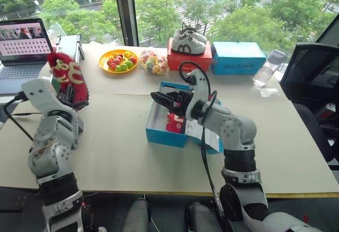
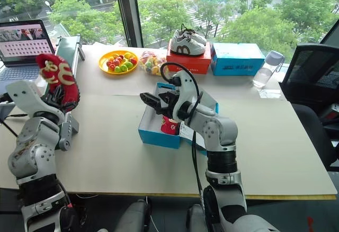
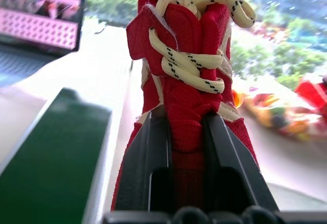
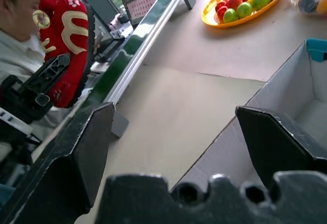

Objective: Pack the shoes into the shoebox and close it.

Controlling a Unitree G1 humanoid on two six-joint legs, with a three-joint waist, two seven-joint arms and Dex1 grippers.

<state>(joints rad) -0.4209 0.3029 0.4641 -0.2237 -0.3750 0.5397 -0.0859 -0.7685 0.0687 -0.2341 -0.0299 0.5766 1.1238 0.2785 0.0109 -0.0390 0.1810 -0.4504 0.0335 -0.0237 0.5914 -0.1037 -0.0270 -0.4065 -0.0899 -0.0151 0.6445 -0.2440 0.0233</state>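
Observation:
My left gripper [image 1: 74, 95] is shut on a red shoe [image 1: 68, 76] with gold patterning and cream laces [image 3: 191, 65], held up above the table's left side. The blue shoebox [image 1: 164, 135] stands open at the table's middle, its white inside showing. The other red shoe [image 1: 174, 122] lies in it. The right gripper [image 1: 160, 98] hovers over the box's near-left part, open with nothing between its fingers [image 4: 92, 137]. The right forearm partly hides the box's lid on the right.
A laptop [image 1: 24, 46] and a green-black rail [image 4: 148, 35] sit at the far left. Along the back are a yellow fruit plate [image 1: 118, 61], a candy bag [image 1: 153, 61], white sneakers [image 1: 188, 41] on a red box [image 1: 189, 60], a plain blue box [image 1: 237, 57] and a bottle [image 1: 267, 68]. A black chair [image 1: 312, 73] stands right.

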